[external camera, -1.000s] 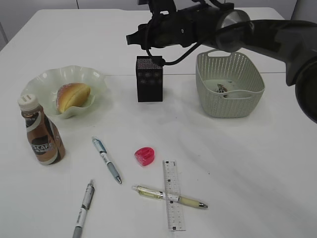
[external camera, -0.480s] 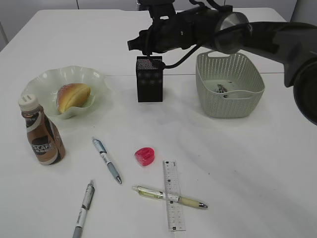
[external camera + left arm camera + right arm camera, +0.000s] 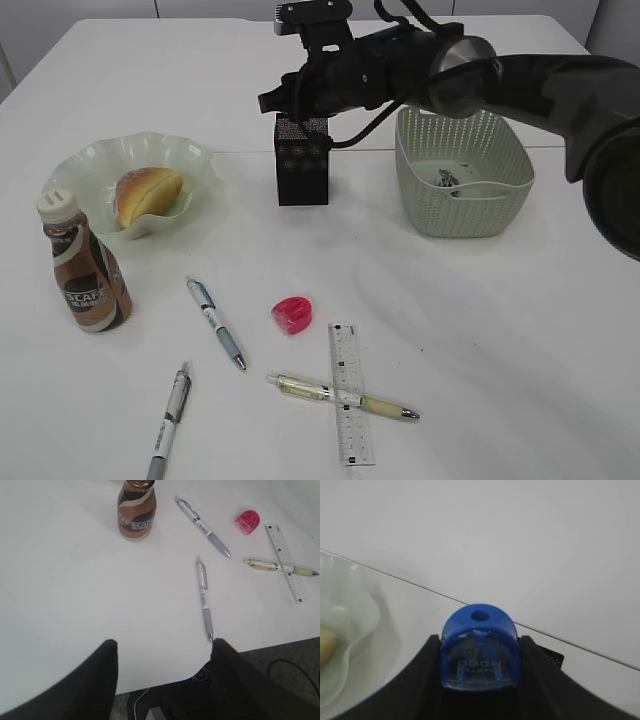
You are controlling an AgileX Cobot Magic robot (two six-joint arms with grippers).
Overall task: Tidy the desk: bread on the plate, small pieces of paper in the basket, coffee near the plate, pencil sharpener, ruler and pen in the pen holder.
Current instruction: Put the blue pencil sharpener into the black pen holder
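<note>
Right arm hides pen holder top rim. Basket contents too small to identify. Coffee cap cropped by top edge, left wrist view.

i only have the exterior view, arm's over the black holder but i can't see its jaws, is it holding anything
Observer: yes, the right wrist view shows the right gripper shut on a blue sharpener.
Operator: is the holder under it
Observer: only a corner of the pen holder peeks out beside the right-hand finger, so alignment is hard to judge from there.
Operator: where's the left arm, not in my view
Observer: the left gripper is open and empty at the near edge of the desk, looking towards the silver pen.
</note>
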